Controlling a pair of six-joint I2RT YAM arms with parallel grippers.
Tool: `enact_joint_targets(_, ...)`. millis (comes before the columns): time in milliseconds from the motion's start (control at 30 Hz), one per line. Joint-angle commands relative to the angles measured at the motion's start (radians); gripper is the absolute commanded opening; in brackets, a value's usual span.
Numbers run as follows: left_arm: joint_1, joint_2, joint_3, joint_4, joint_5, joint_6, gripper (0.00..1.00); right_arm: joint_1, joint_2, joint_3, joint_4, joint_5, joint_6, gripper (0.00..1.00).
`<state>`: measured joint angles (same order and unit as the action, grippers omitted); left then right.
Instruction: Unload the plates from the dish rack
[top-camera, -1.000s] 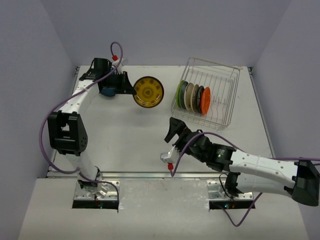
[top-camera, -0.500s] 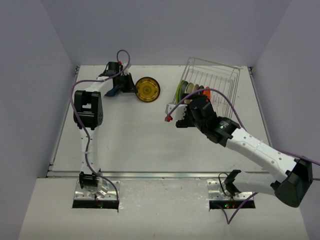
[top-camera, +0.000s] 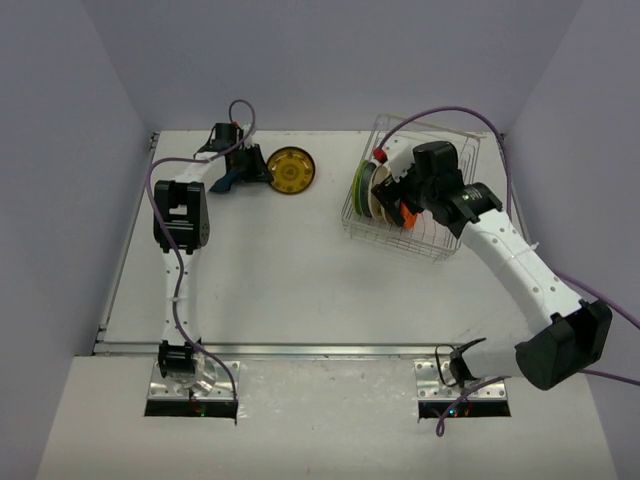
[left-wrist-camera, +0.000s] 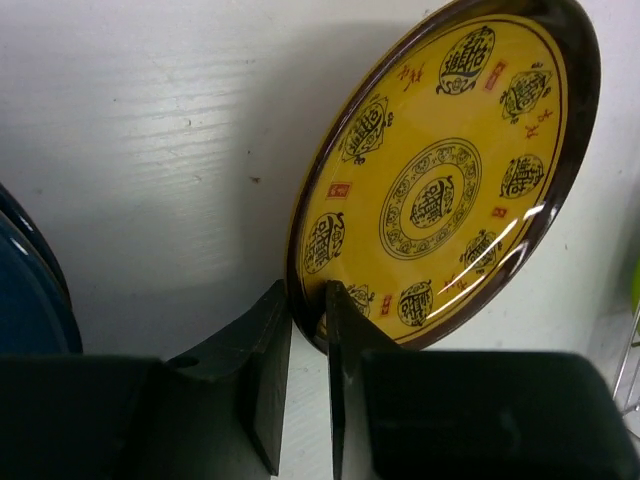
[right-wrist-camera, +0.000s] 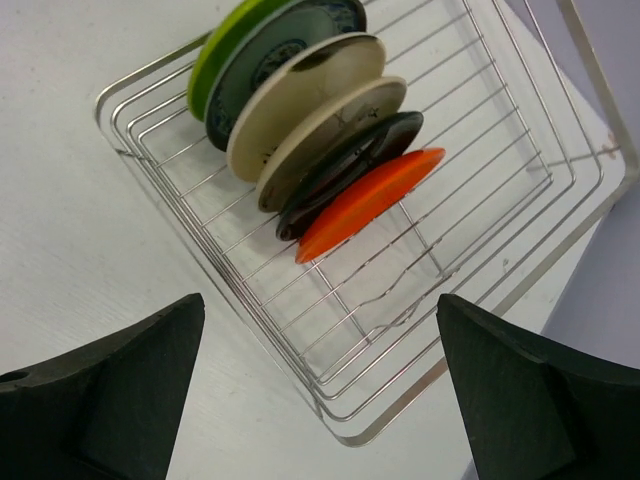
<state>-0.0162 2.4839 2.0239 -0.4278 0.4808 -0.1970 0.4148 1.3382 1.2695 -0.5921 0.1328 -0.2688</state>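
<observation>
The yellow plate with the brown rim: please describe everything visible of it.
The round yellow plate with the dark brown rim looks glossy, like glazed ceramic. Its face shows dark round emblems around a ringed centre medallion, with small red marks. It is on the white table, left of the silver wire dish rack. Its near edge sits between the black fingers of the left hand; whether they pinch it is unclear.

Even, diffuse overhead light fills the white table (top-camera: 300, 270), leaving only faint soft shadows beneath the dish rack (top-camera: 455, 235); left of the rack, the yellow plate (left-wrist-camera: 440, 190) carries a white glare streak near its lower rim, while above the rack the right gripper (right-wrist-camera: 320, 300) renders dark and soft-edged.
</observation>
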Motion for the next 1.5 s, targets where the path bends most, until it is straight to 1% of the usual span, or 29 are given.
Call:
enact_joint_targets(0, 0.010, 0.012, 0.037, -0.008, -0.031, 0.004, 0.18, -0.082, 0.041, 0.104, -0.086, -0.126, 0.190, 0.99)
enact_joint_targets(100, 0.010, 0.016, 0.045, -0.017, -0.036, 0.004, 0.19, -0.107, 0.056, 0.116, -0.084, -0.149, 0.212, 0.99)
enact_joint_targets(133, 0.010, 0.015, 0.047, -0.018, -0.037, 0.006, 0.21, -0.113, 0.057, 0.118, -0.084, -0.148, 0.223, 0.99)
enact_joint_targets(167, 0.010, 0.011, 0.047, -0.019, -0.035, 0.007, 0.26, -0.119, 0.062, 0.122, -0.086, -0.149, 0.232, 0.99)
enact_joint_targets(233, 0.011, 0.002, 0.046, -0.019, -0.024, 0.005, 0.39, -0.130, 0.076, 0.130, -0.091, -0.150, 0.250, 0.99)
enact_joint_targets(267, 0.011, -0.007, 0.043, -0.020, -0.017, 0.004, 0.43, -0.135, 0.084, 0.135, -0.094, -0.150, 0.255, 0.99)
enact_joint_targets(333, 0.011, -0.040, 0.038, -0.021, -0.009, -0.001, 0.49, -0.141, 0.096, 0.143, -0.094, -0.146, 0.259, 0.99)
enact_joint_targets(467, 0.012, -0.102, 0.047, -0.035, 0.012, -0.016, 0.54, -0.157, 0.125, 0.157, -0.091, -0.136, 0.261, 0.99)
enact_joint_targets(500, 0.012, -0.130, 0.068, -0.053, 0.027, -0.022, 0.55, -0.167, 0.138, 0.166, -0.090, -0.143, 0.273, 0.97)
enact_joint_targets(567, 0.011, -0.195, 0.118, -0.102, 0.071, -0.038, 0.58, -0.194, 0.177, 0.188, -0.089, -0.166, 0.308, 0.88)
enact_joint_targets(633, 0.010, -0.278, 0.138, -0.121, 0.096, -0.053, 0.61, -0.239, 0.219, 0.214, -0.091, -0.210, 0.340, 0.73)
enact_joint_targets(700, 0.010, -0.369, 0.100, -0.125, 0.107, -0.048, 0.63, -0.264, 0.260, 0.238, -0.092, -0.254, 0.369, 0.64)
enact_joint_targets(767, 0.011, -0.482, 0.049, -0.130, 0.108, -0.030, 0.64, -0.288, 0.303, 0.260, -0.092, -0.319, 0.386, 0.58)
enact_joint_targets(833, 0.010, -0.578, -0.047, -0.133, 0.098, 0.000, 0.65, -0.317, 0.331, 0.273, -0.091, -0.353, 0.414, 0.55)
enact_joint_targets(967, 0.015, -0.734, -0.202, -0.164, 0.104, 0.025, 0.65, -0.365, 0.389, 0.293, -0.082, -0.445, 0.479, 0.53)
enact_joint_targets(1067, 0.016, -0.811, -0.293, -0.185, 0.116, 0.029, 0.65, -0.373, 0.431, 0.316, -0.075, -0.459, 0.498, 0.53)
enact_joint_targets(1167, 0.016, -0.886, -0.388, -0.164, 0.102, 0.037, 0.65, -0.375, 0.471, 0.339, -0.074, -0.468, 0.515, 0.52)
enact_joint_targets(1233, 0.016, -0.907, -0.427, -0.161, 0.088, 0.044, 0.66, -0.373, 0.489, 0.358, -0.075, -0.468, 0.522, 0.52)
enact_joint_targets(1367, 0.016, -0.926, -0.445, -0.183, 0.063, 0.067, 0.66, -0.374, 0.526, 0.385, -0.074, -0.471, 0.538, 0.48)
enact_joint_targets(1467, 0.016, -0.928, -0.453, -0.190, 0.050, 0.071, 0.66, -0.373, 0.548, 0.395, -0.074, -0.447, 0.548, 0.44)
